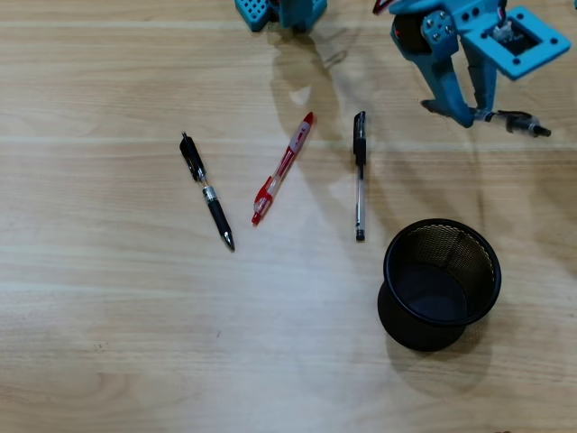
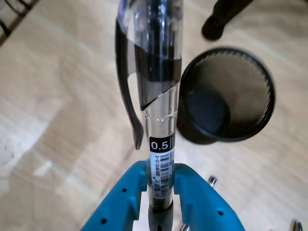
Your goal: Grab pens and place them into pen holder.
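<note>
My blue gripper (image 1: 476, 115) hangs at the top right of the overhead view, shut on a grey-clear clicker pen (image 1: 521, 123) that sticks out to the right. In the wrist view this pen (image 2: 160, 120) runs up from between my fingers (image 2: 202, 197), with my gripper (image 2: 160, 177) clamped on its labelled barrel. The black mesh pen holder (image 1: 424, 338) stands upright and empty at the lower right, below my gripper. In the wrist view the holder (image 2: 252, 91) sits just right of the pen. Three pens lie on the table: black with silver band (image 1: 207, 191), red (image 1: 283, 168), clear black-capped (image 1: 360, 176).
The arm's blue base (image 1: 279, 11) sits at the top edge of the overhead view. A dark blurred shape (image 2: 221, 19) shows beyond the holder in the wrist view. The surface is a light wooden table (image 1: 108, 316).
</note>
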